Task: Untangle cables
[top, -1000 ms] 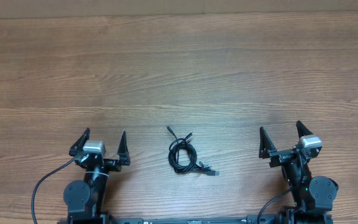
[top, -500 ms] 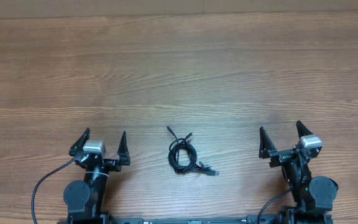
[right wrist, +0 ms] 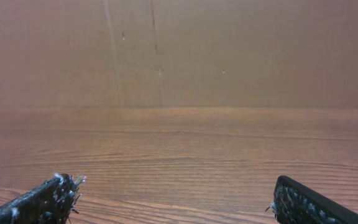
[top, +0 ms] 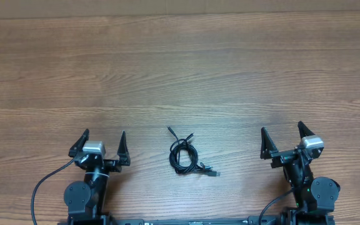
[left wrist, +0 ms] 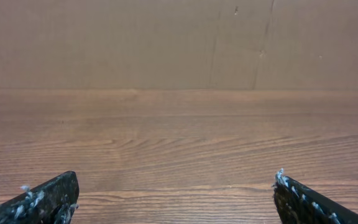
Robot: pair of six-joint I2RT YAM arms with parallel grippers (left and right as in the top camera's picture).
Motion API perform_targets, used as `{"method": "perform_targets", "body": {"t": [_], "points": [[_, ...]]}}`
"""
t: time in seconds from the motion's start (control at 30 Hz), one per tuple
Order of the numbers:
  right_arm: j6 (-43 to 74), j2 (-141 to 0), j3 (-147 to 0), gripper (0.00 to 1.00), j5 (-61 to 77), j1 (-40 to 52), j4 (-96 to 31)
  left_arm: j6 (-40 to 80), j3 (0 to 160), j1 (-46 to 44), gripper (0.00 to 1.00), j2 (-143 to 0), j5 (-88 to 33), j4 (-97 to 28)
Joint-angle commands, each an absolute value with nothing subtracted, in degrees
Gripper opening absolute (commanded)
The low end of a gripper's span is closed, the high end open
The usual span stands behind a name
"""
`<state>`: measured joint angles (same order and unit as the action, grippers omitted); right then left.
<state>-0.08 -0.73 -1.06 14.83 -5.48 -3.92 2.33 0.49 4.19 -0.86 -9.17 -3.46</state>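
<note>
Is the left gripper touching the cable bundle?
Apart. The overhead view shows bare table between the open left gripper and the cable bundle.

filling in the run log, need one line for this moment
cables: coiled bundle, untouched | left gripper: open, empty | right gripper: open, empty

Matt wood-grain table (top: 180, 69)
</note>
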Motion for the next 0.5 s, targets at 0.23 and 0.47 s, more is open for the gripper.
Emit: {"method": "perform_targets", "body": {"t": [0.23, 0.47], "points": [[-0.49, -0.14, -0.47, 1.0, 15.11, -5.37, -3.53, 1.28, 3.07, 4.54, 1.0, -0.27, -12.1, -7.86], [-0.49, -0.14, -0.47, 1.0, 15.11, -5.37, -3.53, 1.3, 9.43, 4.54, 1.0, -0.27, -12.14, -15.0]]}}
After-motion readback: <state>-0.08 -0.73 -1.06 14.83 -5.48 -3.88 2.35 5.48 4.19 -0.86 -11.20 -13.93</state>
